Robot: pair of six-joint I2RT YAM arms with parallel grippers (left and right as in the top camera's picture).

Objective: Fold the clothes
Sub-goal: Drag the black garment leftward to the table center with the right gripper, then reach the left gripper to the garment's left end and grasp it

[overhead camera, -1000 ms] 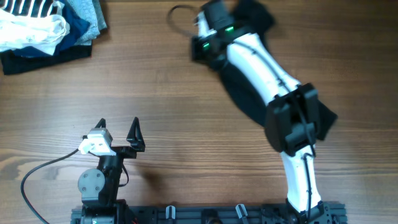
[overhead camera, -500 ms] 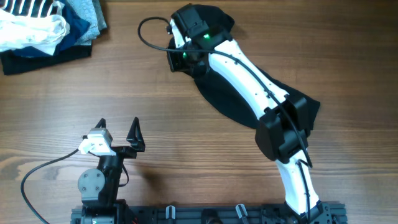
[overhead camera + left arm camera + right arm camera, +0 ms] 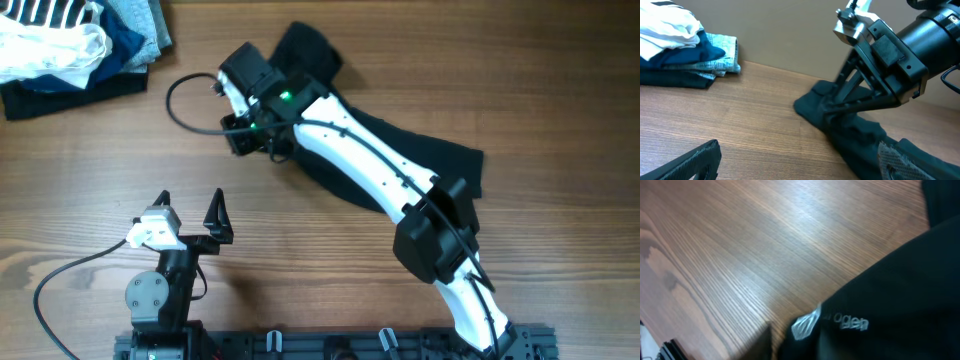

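Right gripper (image 3: 255, 145) has dragged the soft black garment (image 3: 445, 158) left; its fingers' state cannot be told; left gripper (image 3: 190, 202) fingers open. Lay the fold flat.

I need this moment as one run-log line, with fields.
right gripper: at black garment, grip unclear | left gripper: open, apart from garment | fold: not yet done
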